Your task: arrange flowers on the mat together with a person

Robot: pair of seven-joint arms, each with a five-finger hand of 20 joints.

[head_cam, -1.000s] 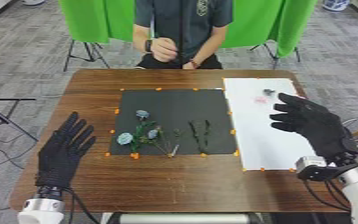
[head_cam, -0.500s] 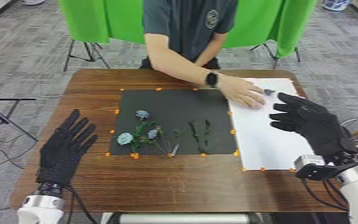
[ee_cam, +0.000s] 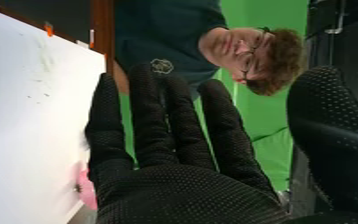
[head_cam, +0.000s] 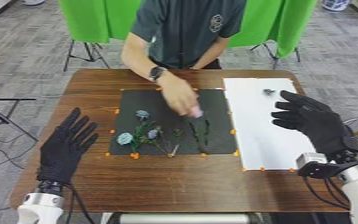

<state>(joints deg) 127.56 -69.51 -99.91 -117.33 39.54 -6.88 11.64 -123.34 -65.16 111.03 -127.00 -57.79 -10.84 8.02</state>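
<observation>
In the head view, my left hand [head_cam: 62, 150] is open on the left side of the table, beside the black mat [head_cam: 158, 101]. My right hand [head_cam: 313, 122] is open over the right edge of the white sheet [head_cam: 264, 135]; the right wrist view shows the same hand [ee_cam: 189, 192] with straight fingers. Blue flowers [head_cam: 126, 138] with green leaves lie on the mat's lower left, with thin green stems [head_cam: 206, 136] right of them. A person's hand [head_cam: 179, 98] holds something pink [head_cam: 196, 111] above the mat's upper right. A pink thing [ee_cam: 87, 187] shows at the sheet in the right wrist view.
A small dark flower [head_cam: 269, 92] lies near the sheet's far end. Orange tape pieces line the mat and sheet. The brown table [head_cam: 184, 185] extends in front of them, and a green cloth [head_cam: 264, 25] hangs behind the person.
The person's hand has reached to the pink thing on the white sheet, then carried it left over the black mat. Both my hands have stayed almost still.
</observation>
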